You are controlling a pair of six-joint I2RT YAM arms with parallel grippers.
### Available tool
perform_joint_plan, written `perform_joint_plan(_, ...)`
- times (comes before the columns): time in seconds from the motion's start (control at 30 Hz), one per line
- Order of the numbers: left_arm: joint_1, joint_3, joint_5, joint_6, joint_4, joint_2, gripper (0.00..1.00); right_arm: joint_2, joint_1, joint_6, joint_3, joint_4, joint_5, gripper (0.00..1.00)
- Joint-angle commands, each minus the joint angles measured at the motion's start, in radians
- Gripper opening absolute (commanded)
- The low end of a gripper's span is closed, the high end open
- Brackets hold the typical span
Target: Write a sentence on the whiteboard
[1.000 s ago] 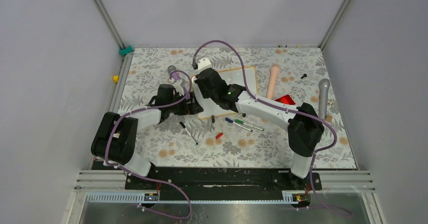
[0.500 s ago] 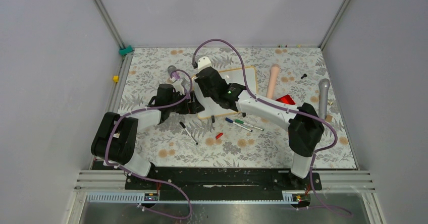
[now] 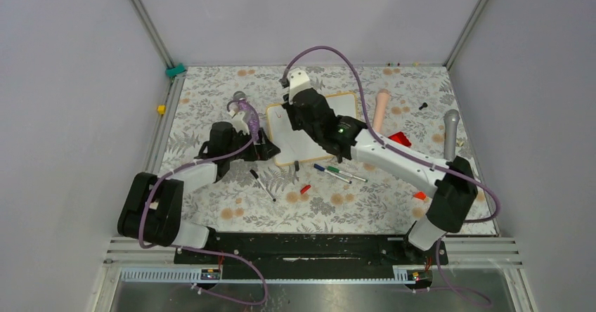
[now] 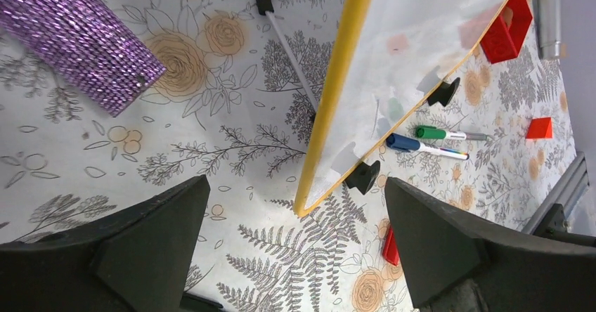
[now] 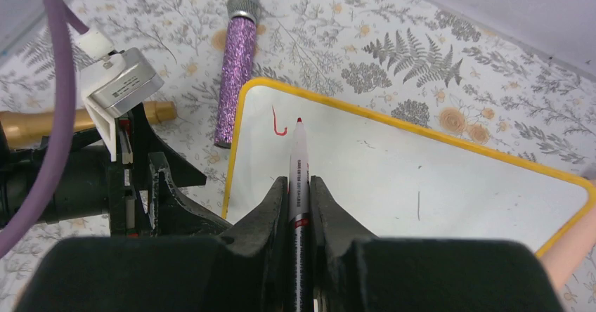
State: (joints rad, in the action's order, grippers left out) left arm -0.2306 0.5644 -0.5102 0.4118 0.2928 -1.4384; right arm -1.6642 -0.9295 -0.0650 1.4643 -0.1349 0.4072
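Note:
The whiteboard (image 3: 284, 140) stands tilted at mid-table, a glossy white panel in a yellow-wood frame (image 5: 415, 178) with black clip feet (image 4: 363, 175). Of the sentence, only a short red hooked stroke (image 5: 279, 124) shows, near the board's far-left corner. My right gripper (image 5: 299, 180) is shut on a red marker (image 5: 299, 159), whose tip sits just right of that stroke. In the top view the right gripper (image 3: 294, 117) hangs over the board's left part. My left gripper (image 4: 295, 182) is open just off the board's near-left corner (image 4: 309, 205), fingers low over the cloth, holding nothing; from above the left gripper (image 3: 266, 149) lies left of the board.
A purple glitter microphone (image 5: 237, 66) lies left of the board. Green (image 4: 439, 133) and blue (image 4: 415, 143) markers, a red cap (image 3: 305, 189) and a black pen (image 3: 263, 184) lie in front. A beige cylinder (image 3: 380, 112), grey microphone (image 3: 450, 133) and red blocks (image 3: 399, 138) are to the right.
My right arm has swung right and farther back, uncovering the board's left side. The left gripper has stayed almost in place, off the board's edge.

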Motion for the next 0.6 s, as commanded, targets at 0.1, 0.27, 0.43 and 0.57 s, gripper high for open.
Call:
perform_joint_plan(0.1, 0.022, -0.150, 0.150, 0.065, 0.208, 0.212, 0.99, 0.149, 0.000, 0.031, -0.076, 0.068, 0.018, 0.00)
perform_joint_plan(0.27, 0.040, -0.183, 0.068, 0.101, 0.330, 0.200, 0.99, 0.217, 0.000, 0.027, -0.126, 0.087, 0.002, 0.00)
perform_joint_plan(0.43, 0.042, -0.115, -0.127, 0.115, 0.382, 0.059, 0.80, 0.278, 0.001, 0.022, -0.182, 0.096, -0.021, 0.00)
perform_joint_plan(0.57, 0.041, -0.059, -0.211, 0.163, 0.415, -0.057, 0.72, 0.321, 0.001, 0.029, -0.225, 0.106, -0.033, 0.00)
